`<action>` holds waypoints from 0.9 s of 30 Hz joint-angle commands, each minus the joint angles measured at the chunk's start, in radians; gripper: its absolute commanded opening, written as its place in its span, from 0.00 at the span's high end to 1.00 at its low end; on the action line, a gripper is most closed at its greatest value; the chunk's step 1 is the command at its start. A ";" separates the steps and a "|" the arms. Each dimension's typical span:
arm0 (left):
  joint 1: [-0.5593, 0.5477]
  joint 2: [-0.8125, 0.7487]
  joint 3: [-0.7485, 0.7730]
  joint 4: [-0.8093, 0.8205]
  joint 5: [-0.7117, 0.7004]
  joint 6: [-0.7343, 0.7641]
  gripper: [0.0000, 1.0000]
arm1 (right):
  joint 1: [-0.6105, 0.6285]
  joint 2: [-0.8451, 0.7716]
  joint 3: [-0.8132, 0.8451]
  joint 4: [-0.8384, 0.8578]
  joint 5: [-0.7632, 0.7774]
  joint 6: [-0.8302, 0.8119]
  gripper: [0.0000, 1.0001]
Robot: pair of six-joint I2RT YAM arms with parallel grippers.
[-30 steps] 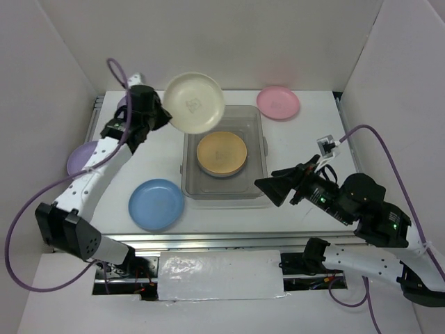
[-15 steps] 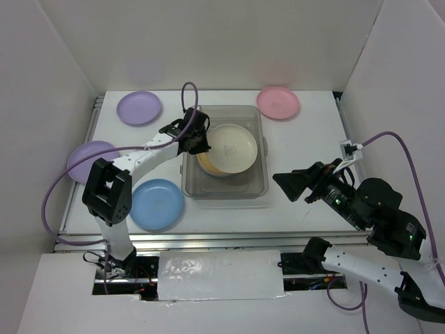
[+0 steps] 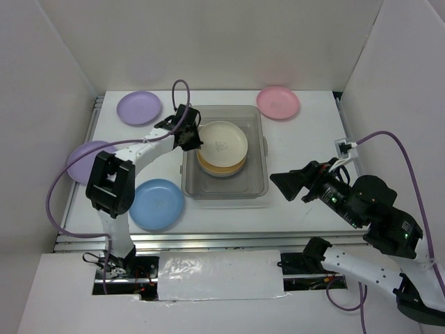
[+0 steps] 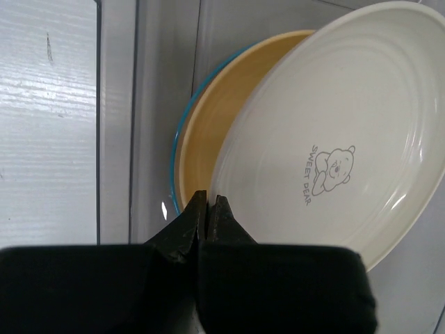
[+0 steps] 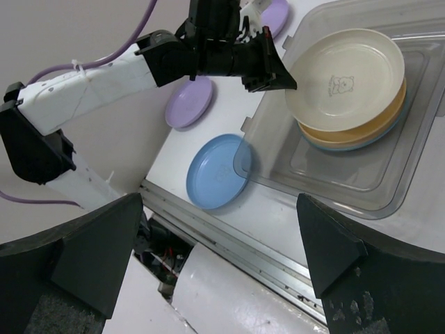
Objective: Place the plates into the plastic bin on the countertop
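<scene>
The clear plastic bin (image 3: 226, 189) stands mid-countertop. In it an orange-yellow plate (image 3: 221, 167) lies on a plate with a teal rim (image 4: 181, 136). My left gripper (image 3: 194, 136) is shut on the left rim of the cream plate (image 3: 224, 141), which rests tilted on the orange-yellow one; the grip shows in the left wrist view (image 4: 210, 202). My right gripper (image 3: 285, 185) is open and empty, right of the bin. On the countertop lie two lilac plates (image 3: 138, 108) (image 3: 89, 158), a blue plate (image 3: 157, 204) and a pink plate (image 3: 278, 102). The strawberry plate is not in view.
White walls close in the countertop (image 3: 306, 142) on three sides. A metal rail (image 3: 229, 239) runs along its front edge. The blue plate touches the bin's front left corner in the right wrist view (image 5: 217, 171). A purple cable (image 3: 179, 94) loops above my left arm.
My left arm swung the cream plate from above the bin's back left corner down into the bin, onto the orange-yellow plate. My right gripper drifted slightly right.
</scene>
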 commanded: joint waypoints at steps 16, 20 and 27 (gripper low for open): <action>0.017 0.026 0.058 0.010 0.053 -0.001 0.90 | -0.028 0.023 0.009 0.002 -0.046 -0.024 0.00; 0.022 0.022 0.042 0.009 0.042 -0.008 0.89 | -0.027 0.024 0.007 0.009 -0.056 -0.024 0.00; 0.014 0.009 0.049 -0.016 0.013 -0.016 0.59 | -0.028 0.018 0.010 0.003 -0.052 -0.023 0.00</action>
